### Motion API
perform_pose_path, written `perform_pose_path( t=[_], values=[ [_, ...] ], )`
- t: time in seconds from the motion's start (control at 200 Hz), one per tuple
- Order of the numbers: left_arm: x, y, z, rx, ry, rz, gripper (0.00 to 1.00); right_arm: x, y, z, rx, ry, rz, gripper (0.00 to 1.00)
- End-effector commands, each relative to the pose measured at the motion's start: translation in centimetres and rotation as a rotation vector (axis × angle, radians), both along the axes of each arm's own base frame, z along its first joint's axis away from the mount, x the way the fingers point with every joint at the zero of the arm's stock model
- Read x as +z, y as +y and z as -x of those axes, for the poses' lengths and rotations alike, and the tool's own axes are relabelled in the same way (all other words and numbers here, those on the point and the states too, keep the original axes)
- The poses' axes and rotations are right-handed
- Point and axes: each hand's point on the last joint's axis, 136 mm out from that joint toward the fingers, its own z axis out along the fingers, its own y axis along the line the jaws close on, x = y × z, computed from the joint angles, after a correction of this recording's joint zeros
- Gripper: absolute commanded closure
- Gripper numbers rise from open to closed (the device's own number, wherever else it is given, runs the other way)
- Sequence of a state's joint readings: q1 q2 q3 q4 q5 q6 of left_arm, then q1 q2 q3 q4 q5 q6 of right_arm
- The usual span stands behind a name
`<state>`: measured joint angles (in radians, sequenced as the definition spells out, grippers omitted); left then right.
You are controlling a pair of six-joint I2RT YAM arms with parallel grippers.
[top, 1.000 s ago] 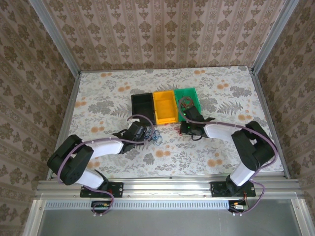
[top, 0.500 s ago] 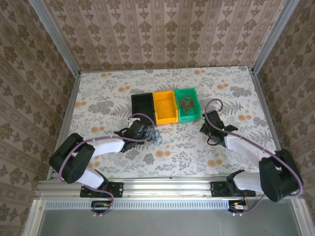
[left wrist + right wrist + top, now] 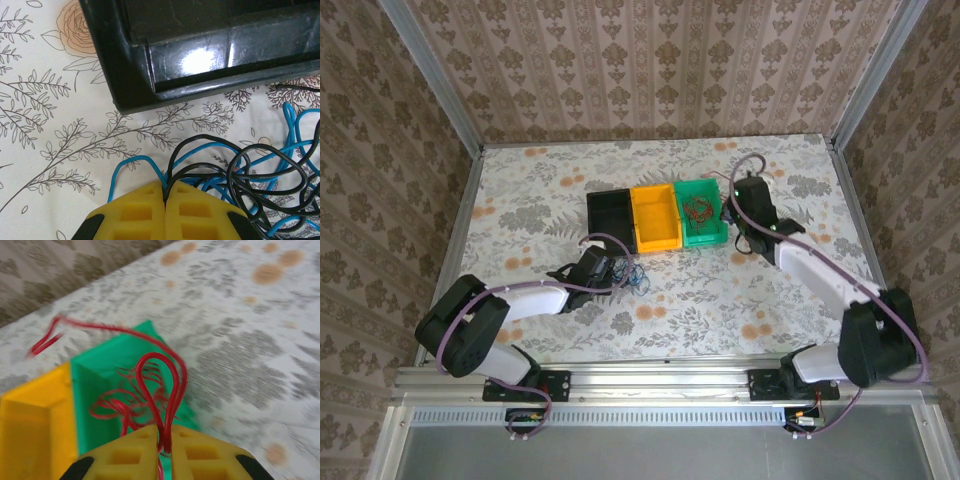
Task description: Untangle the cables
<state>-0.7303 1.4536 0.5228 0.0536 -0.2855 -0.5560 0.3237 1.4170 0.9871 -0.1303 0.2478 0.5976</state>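
Blue and black cables [image 3: 634, 277] lie tangled on the table just in front of the bins. My left gripper [image 3: 165, 187] is shut on a black strand [image 3: 202, 135] and a blue strand [image 3: 137, 157] where they meet at its fingertips. A red cable [image 3: 155, 354] stands up as a loop from my right gripper [image 3: 166, 432], which is shut on it, while its free end sticks out past the green bin's back edge. In the top view the right gripper [image 3: 733, 210] hovers at the right edge of the green bin [image 3: 703, 236], with red coils [image 3: 699, 210] inside.
A black bin [image 3: 610, 212], a yellow bin [image 3: 656, 240] and the green one stand side by side mid-table. The black bin's wall [image 3: 130, 75] is just beyond the left gripper [image 3: 613, 271]. Metal frame rails border the table.
The right arm swung out from the green bin's near side and moved up to the bin's right edge. The left arm has barely moved.
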Motion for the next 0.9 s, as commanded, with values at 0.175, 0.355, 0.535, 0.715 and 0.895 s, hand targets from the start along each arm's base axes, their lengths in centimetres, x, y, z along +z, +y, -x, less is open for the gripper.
perform_pose_path(
  t=[0.175,0.355,0.535,0.715,0.895],
  values=[
    [-1.4,0.1,1.8,-0.057,0.067,-0.005,1.00,-2.2,4.3,-0.8,0.177,0.063,-0.093,0.59],
    [-1.7,0.1,1.8,-0.059,0.072,-0.008,1.00,-5.1,10.0,3.9,0.426,0.116,-0.105,0.59],
    [-2.0,-0.2,1.7,-0.063,0.083,-0.008,1.00,-8.8,17.4,9.6,0.763,0.236,-0.085,0.59],
    [-2.0,-0.1,1.7,-0.060,0.082,-0.010,1.00,-10.3,21.3,12.0,0.940,0.286,-0.055,0.60],
    [-1.9,0.0,1.8,-0.060,0.081,-0.011,1.00,-10.6,23.0,11.2,0.979,0.292,-0.059,0.63]
  ],
)
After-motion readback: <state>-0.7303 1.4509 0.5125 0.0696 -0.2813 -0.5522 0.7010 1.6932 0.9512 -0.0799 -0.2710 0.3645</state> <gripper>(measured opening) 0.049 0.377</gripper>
